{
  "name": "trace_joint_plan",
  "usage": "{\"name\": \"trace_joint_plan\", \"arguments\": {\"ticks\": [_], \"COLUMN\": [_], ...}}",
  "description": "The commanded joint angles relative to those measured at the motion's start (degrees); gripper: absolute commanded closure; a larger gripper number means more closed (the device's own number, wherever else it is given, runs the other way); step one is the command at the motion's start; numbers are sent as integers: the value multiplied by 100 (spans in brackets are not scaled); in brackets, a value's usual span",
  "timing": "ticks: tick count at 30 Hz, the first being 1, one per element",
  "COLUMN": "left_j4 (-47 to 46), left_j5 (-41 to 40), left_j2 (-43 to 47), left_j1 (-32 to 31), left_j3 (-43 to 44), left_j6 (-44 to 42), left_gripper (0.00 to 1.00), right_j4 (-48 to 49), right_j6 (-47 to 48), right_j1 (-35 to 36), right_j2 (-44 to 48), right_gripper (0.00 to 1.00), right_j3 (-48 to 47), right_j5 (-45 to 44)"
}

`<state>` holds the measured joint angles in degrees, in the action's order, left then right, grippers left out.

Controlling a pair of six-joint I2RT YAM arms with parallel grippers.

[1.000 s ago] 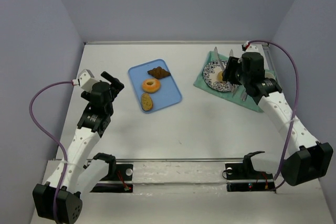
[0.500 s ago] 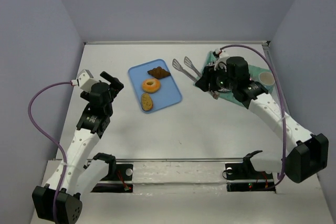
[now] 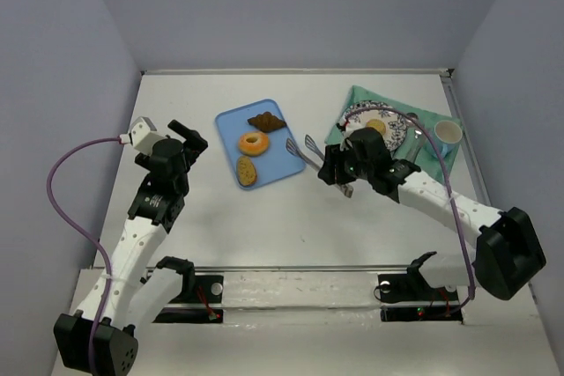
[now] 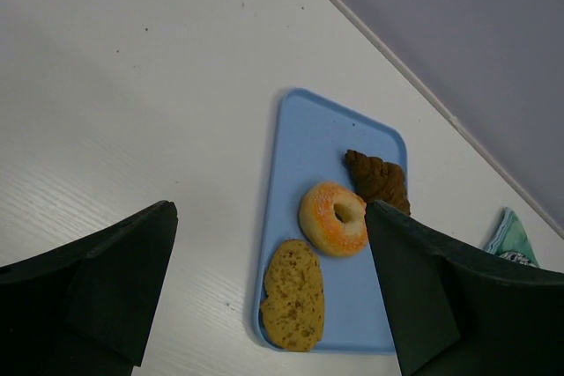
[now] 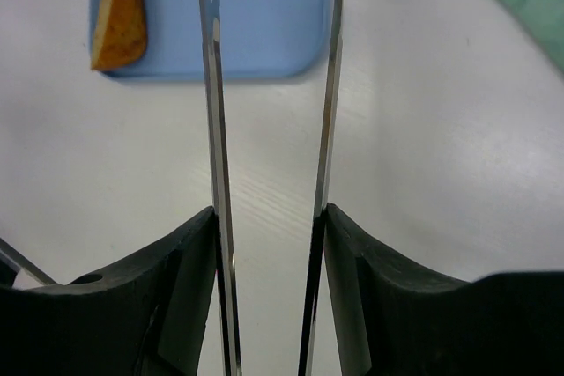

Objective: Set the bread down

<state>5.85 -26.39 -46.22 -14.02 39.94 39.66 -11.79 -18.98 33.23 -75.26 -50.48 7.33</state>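
Note:
The bread point(image 3: 376, 127), a small round golden bun, lies on the patterned plate point(image 3: 353, 114) at the back right. My right gripper point(image 3: 340, 167) is left of the plate, apart from the bun. It is shut on metal tongs point(image 3: 304, 149) whose tips reach the right edge of the blue tray point(image 3: 286, 161). In the right wrist view the tongs' two arms point(image 5: 214, 85) sit spread between my fingers point(image 5: 269, 217) and hold nothing. My left gripper point(image 3: 189, 142) is open and empty left of the tray, also seen in the left wrist view point(image 4: 269, 217).
The blue tray point(image 4: 304, 147) holds an orange doughnut point(image 3: 254, 143), an oval speckled roll point(image 3: 248, 171) and a dark twisted pastry point(image 3: 264, 121). The plate rests on a green cloth point(image 3: 436, 145). A small white cup point(image 3: 448, 133) stands at the cloth's right end.
My right arm has swung left from over the plate to the tray's right edge, tongs still in hand. The bun now shows uncovered on the plate. The left arm has not moved.

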Motion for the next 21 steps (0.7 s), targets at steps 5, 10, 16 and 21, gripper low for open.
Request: {"name": "trace_joint_plan", "arguments": {"ticks": [5, 10, 16, 21], "left_j4": [-180, -198, -207, -128], "left_j5": [-129, -103, -155, -261], "left_j2": [-150, -300, -318, -327], "left_j1": [40, 31, 40, 40], "left_j3": [57, 93, 93, 119], "left_j6": [16, -2, 7, 24], "left_gripper": [1, 1, 1, 1], "right_j4": [670, 380, -770, -1255], "right_j6": [-1528, -2091, -3110, -3471], "right_j1": [297, 604, 1211, 1282], "right_j2": [1189, 1620, 1945, 2042], "right_gripper": [43, 41, 39, 31], "right_j3": [1909, 2551, 2745, 2868], "right_j5": [-962, -1321, -2146, -2227]}}
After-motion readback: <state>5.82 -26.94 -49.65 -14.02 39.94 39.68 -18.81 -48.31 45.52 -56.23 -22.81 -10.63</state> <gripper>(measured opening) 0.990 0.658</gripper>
